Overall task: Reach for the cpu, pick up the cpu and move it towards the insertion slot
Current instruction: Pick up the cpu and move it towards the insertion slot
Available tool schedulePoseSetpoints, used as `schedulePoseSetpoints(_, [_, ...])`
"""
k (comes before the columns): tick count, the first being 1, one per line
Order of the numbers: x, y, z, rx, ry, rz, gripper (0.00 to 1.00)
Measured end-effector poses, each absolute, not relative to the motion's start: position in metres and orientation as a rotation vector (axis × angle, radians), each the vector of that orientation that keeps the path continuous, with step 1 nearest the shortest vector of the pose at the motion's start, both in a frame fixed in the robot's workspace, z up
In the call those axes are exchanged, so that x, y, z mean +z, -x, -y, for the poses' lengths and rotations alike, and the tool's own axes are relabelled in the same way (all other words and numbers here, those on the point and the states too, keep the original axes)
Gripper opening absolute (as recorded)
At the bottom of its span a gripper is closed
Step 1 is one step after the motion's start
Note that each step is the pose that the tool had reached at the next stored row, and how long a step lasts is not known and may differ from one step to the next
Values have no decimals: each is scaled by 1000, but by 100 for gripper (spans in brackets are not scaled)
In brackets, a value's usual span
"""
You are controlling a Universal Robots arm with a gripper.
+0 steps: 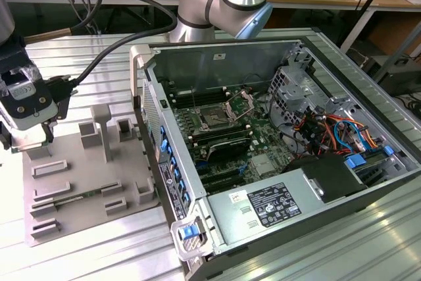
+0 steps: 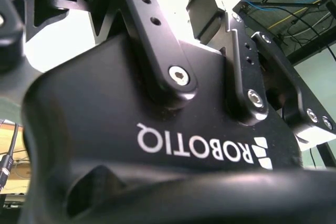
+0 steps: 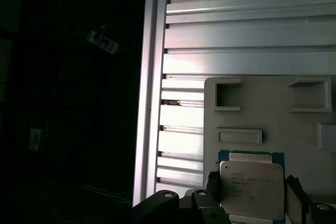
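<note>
Jaws parted, cpu (image 3: 252, 190) lying between them

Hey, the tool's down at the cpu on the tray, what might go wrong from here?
An off-centre grip on the cpu might tilt it or drag it across the grey tray. The insertion slot lies deep inside the computer case, so the tool may clip its near wall. The black cable trailing from the wrist might snag on that wall.
</note>
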State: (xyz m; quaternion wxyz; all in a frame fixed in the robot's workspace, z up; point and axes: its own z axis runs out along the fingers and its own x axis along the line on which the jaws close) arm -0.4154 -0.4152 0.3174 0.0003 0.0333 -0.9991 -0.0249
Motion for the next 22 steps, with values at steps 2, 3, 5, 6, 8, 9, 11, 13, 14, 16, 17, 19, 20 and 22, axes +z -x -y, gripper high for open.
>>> schedulePoseSetpoints(2, [317, 415, 415, -78, -104, 3138, 55])
schedulePoseSetpoints(3, [317, 415, 415, -78, -105, 3138, 55])
schedulePoseSetpoints(5, [319, 415, 415, -78, -104, 3138, 55])
schedulePoseSetpoints(6, [319, 415, 415, -78, -104, 3138, 55])
schedulePoseSetpoints(8, [320, 415, 415, -78, -104, 3138, 55])
schedulePoseSetpoints(9, [320, 415, 415, -78, -104, 3138, 55])
schedulePoseSetpoints(11, [321, 415, 415, -78, -104, 3138, 55])
schedulePoseSetpoints(13, [321, 415, 415, -78, -104, 3138, 55])
schedulePoseSetpoints(14, [322, 415, 415, -78, -104, 3138, 55])
schedulePoseSetpoints(16, [323, 415, 415, -78, -105, 3138, 55])
schedulePoseSetpoints(17, [323, 415, 415, -78, -104, 3138, 55])
schedulePoseSetpoints(19, [325, 415, 415, -78, -104, 3138, 55])
schedulePoseSetpoints(20, [325, 415, 415, -78, -104, 3138, 55])
schedulePoseSetpoints(22, [326, 415, 415, -78, -104, 3138, 55])
